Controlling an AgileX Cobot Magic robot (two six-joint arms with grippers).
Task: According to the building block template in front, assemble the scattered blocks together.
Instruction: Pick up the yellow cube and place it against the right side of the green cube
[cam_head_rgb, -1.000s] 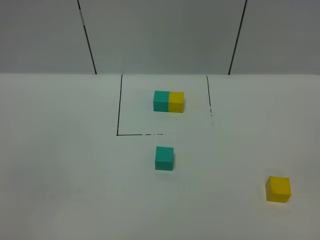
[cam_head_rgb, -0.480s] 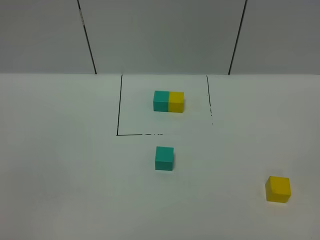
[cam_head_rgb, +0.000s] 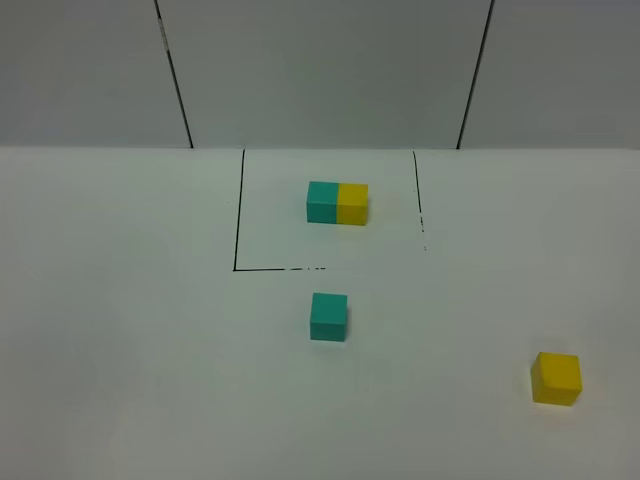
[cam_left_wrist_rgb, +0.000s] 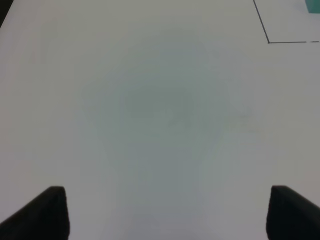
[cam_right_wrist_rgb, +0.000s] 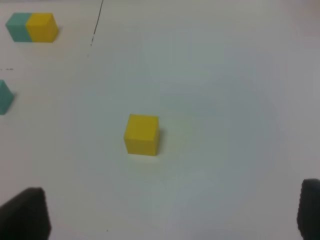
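- white matte table (cam_head_rgb: 130, 350) fills most of the exterior high view, with a grey panelled wall (cam_head_rgb: 320, 70) behind it, split by two dark seams (cam_head_rgb: 175, 75).
- a thin black outline (cam_head_rgb: 238, 215) marks a rectangle on the far middle of the table; its near edge and its right edge are broken in places.
- the building block template (cam_head_rgb: 337, 203) sits inside that outline, teal half on the left and yellow half on the right, joined flush as one short bar.
- the teal cube (cam_head_rgb: 328, 316) stands alone on the table just outside the outline's near edge, almost straight in front of the template and apart from it.
- the yellow cube (cam_head_rgb: 556, 378) stands well apart from the teal cube, off at the near right of the table, turned a little so that it is not square with the template.
- the left end effector (cam_left_wrist_rgb: 167, 212) is open: in the left wrist view its two dark fingertips (cam_left_wrist_rgb: 50, 212) stand wide apart with only bare table between them. a corner of the outline and a sliver of teal show at the far edge of that view.
- the right end effector (cam_right_wrist_rgb: 167, 210) is open as well and holds nothing, its dark fingertips (cam_right_wrist_rgb: 25, 215) wide apart at the edges of the right wrist view.
- the yellow cube lies on the table ahead of the right end effector, clear of both fingertips; the template and an edge of the teal cube show farther off.
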